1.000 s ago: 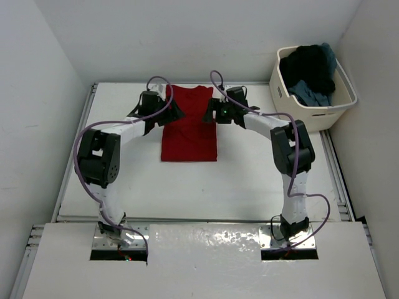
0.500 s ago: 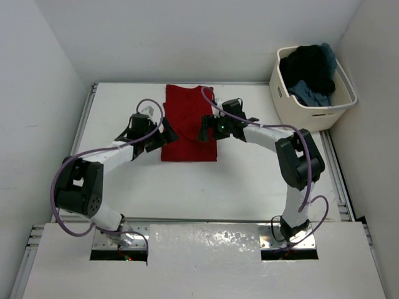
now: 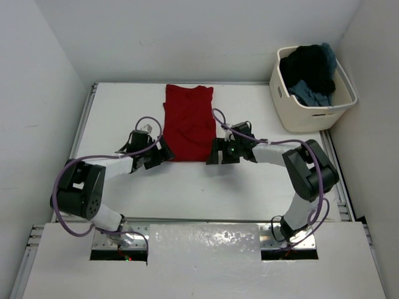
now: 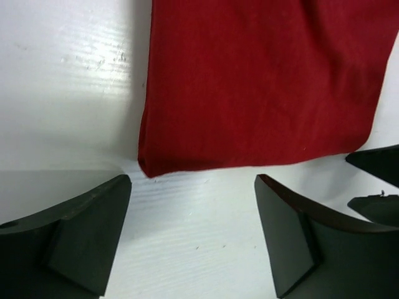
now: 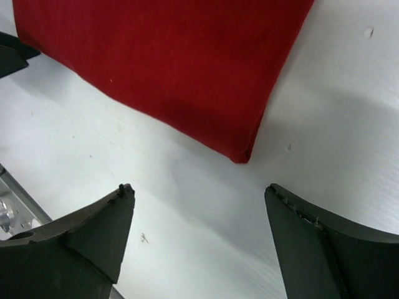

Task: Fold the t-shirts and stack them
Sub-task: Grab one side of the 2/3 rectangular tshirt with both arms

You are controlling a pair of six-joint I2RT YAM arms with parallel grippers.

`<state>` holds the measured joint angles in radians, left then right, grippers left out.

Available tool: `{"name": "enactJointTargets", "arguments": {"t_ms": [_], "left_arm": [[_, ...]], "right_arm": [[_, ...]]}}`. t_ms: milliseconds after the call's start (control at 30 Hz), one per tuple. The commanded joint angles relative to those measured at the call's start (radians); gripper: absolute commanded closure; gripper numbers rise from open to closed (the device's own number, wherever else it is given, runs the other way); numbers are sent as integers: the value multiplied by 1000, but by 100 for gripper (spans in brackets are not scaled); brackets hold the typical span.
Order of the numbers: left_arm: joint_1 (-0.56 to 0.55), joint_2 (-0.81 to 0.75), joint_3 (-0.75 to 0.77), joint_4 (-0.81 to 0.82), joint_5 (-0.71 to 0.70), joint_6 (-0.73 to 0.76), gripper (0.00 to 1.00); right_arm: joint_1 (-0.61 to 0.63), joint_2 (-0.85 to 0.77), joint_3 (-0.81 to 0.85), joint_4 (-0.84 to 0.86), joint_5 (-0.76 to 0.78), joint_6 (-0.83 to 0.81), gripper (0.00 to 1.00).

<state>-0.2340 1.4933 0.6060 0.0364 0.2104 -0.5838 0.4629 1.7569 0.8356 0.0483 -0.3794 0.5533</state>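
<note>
I see a white table point(image 3: 249, 187) boxed in by plain white walls point(image 3: 187, 37) behind and at both sides. Metal rails point(image 3: 85, 118) edge it. A cream tub point(image 3: 315, 118) sits at its far right corner. Light glares off the glossy near panel point(image 3: 206, 243).

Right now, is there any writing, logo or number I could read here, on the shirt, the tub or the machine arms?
None can be read in any view.
The red shirt is plain.
The cream tub shows no label.
The left arm, right arm and white table show no lettering.
</note>
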Motion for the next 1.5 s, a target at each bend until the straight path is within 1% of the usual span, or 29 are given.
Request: {"name": "enactJointTargets", "arguments": {"t_ms": [0, 67, 167, 233, 267, 300, 333, 367, 400, 433, 467, 500, 533, 600, 633, 667, 733, 833, 867, 900, 967, 1033, 1100, 1133, 1167, 1200, 1267, 1333, 1467], "left_arm": [[9, 41, -11, 75, 6, -11, 26], [9, 70, -14, 109, 15, -16, 35], [9, 110, -3, 112, 23, -19, 47], [9, 120, -6, 129, 26, -22, 52], [9, 125, -5, 135, 26, -24, 57], [9, 131, 7, 134, 26, -22, 61], [9, 142, 14, 132, 27, -19, 67], [9, 145, 17, 134, 26, -21, 69], [9, 151, 17, 135, 26, -22, 70], [9, 153, 15, 137, 23, -27, 74], [9, 156, 12, 143, 24, -28, 84], [9, 162, 12, 146, 26, -28, 89], [9, 166, 12, 148, 26, -31, 100], [7, 176, 11, 158, 27, -25, 100], [9, 176, 9, 163, 33, -21, 100], [9, 174, 5, 175, 37, -19, 100], [7, 153, -8, 183, 56, -24, 100], [7, 81, -48, 168, 73, -25, 100], [5, 55, -70, 131, 73, -25, 100], [2, -5, -87, 116, 73, -24, 100], [-4, -68, -129, 65, 80, -30, 100], [-22, -160, -149, 30, 86, -42, 100], [-42, -244, -158, -35, 95, -57, 100], [-47, -270, -158, -99, 102, -65, 100], [-59, -300, -155, -111, 116, -73, 100], [-67, -356, -152, -133, 122, -88, 100], [-76, -434, -121, -197, 124, -93, 100], [-79, -487, -68, -243, 84, -80, 100], [-77, -478, 24, -216, 40, -62, 100]], "right_arm": [[6, 22, -3, 114, 2, 63, 18], [6, 39, 6, 139, 4, 82, 22], [6, 64, 14, 140, 8, 94, 33], [6, 73, 7, 162, 19, 108, 35], [6, 76, -3, 169, 30, 117, 35], [6, 82, -9, 186, 43, 120, 40], [6, 85, -19, 197, 62, 123, 43], [6, 90, -26, 208, 71, 144, 47], [6, 95, -32, 232, 82, 154, 57], [6, 105, -33, 237, 85, 161, 59], [5, 110, -33, 237, 94, 169, 63], [6, 115, -32, 236, 94, 174, 68], [8, 116, -36, 237, 96, 175, 72], [6, 113, -47, 263, 115, 181, 79], [6, 110, -61, 274, 125, 183, 92], [6, 105, -64, 281, 131, 178, 100], [6, 98, -70, 297, 111, 157, 100], [8, 38, -101, 280, 73, 73, 100], [8, 15, -111, 265, 65, 54, 100], [10, -35, -124, 230, 59, 37, 100], [14, -95, -180, 216, 33, 4, 100], [34, -189, -228, 177, 25, -29, 100], [51, -273, -248, 121, 27, -39, 100], [63, -301, -266, 108, 14, -41, 100], [68, -327, -271, 72, 8, -41, 100], [74, -383, -279, 67, 8, -39, 100], [80, -434, -283, 35, 16, -44, 100], [80, -485, -244, -22, 63, -70, 100], [63, -504, -155, -45, 149, -108, 100]]}}
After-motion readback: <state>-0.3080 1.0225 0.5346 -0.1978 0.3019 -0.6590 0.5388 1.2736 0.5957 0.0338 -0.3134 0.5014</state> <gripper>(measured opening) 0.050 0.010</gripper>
